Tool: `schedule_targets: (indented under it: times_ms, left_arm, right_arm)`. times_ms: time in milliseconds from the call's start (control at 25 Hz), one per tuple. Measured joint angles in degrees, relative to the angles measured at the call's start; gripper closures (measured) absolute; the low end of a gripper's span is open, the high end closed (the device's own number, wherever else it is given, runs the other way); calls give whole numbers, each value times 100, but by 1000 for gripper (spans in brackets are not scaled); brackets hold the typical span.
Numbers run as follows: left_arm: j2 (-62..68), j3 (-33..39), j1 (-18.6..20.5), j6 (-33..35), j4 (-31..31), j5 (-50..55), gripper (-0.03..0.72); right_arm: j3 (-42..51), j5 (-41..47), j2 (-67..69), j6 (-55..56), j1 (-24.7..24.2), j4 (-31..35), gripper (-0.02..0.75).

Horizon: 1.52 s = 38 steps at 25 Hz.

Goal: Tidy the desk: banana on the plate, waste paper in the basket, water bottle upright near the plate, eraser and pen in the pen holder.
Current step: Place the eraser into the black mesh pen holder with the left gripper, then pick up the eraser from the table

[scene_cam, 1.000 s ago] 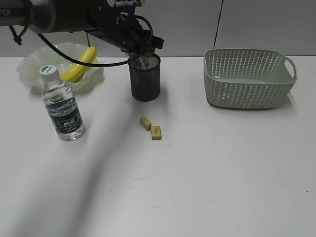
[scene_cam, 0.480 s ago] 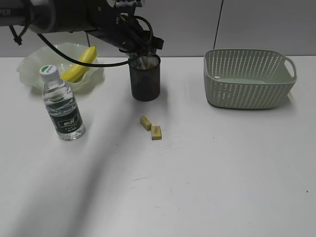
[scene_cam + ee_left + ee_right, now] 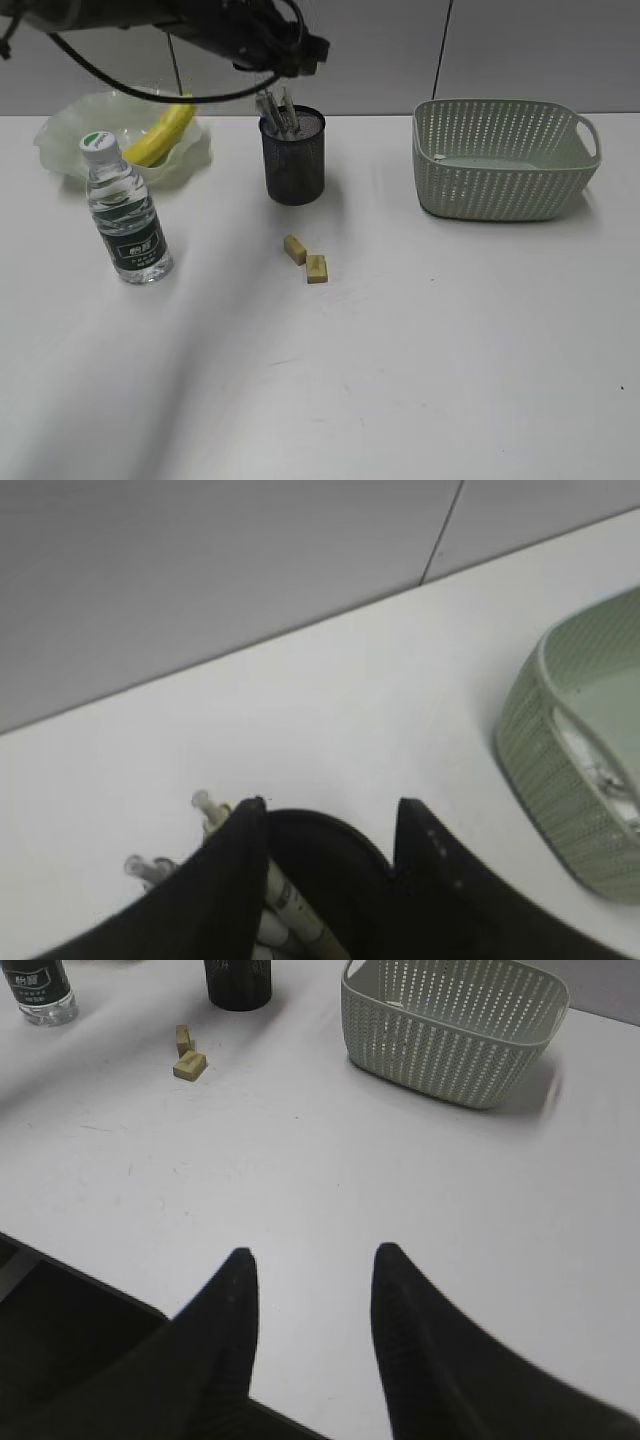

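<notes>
The banana (image 3: pixel 160 133) lies in the wavy green plate (image 3: pixel 60 140) at the back left. The water bottle (image 3: pixel 125 212) stands upright in front of the plate. The black mesh pen holder (image 3: pixel 293 160) holds several pens (image 3: pixel 276 111). Two yellowish eraser pieces (image 3: pixel 294 249) (image 3: pixel 316 268) lie on the desk (image 3: pixel 420 350) in front of it. My left gripper (image 3: pixel 296 50) hangs open just above the holder, with pens (image 3: pixel 290 910) showing between its fingers (image 3: pixel 330 805). My right gripper (image 3: pixel 310 1255) is open and empty over the front of the desk. A blurred whitish shape (image 3: pixel 590 765) lies in the basket (image 3: pixel 505 158).
The basket stands at the back right and also shows in the right wrist view (image 3: pixel 455 1025). The right wrist view also shows the bottle (image 3: pixel 35 985), the pen holder (image 3: pixel 238 982) and the erasers (image 3: pixel 188 1055) far off.
My left gripper has lifted up from the mouth of the pen holder. The pens now stand uncovered in the holder. Nothing else has moved.
</notes>
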Motion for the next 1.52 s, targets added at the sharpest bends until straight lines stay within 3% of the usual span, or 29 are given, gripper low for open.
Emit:
schedule_targets:
  times_ms: [200,320,520,720,1120,1320,1520]
  left_arm:
    - [-693,0,0,0,72,195,370]
    - [-1160,0,0,0,543,645,370]
    - [-2052,0,0,0,1525,1981,370]
    - [-3003,0,0,-24,1716,3238,370]
    - [-4644,25,0,-635,2403,4796,370]
    - [-5635,660,0,-769,2464,4815,370]
    - [-6813,2101,0,-780,2426,4835,373]
  right_arm:
    - [0,0,0,-1,0,0,423]
    - [0,0,0,-1,0,0,423]
    - [0,0,0,-1,0,0,423]
    - [0,0,0,-1,0,0,423]
    - [0,0,0,-1,0,0,424]
    - [-49,-94,443,-14,0,5,424]
    - [-227,-786,1349,-361,0,5,424]
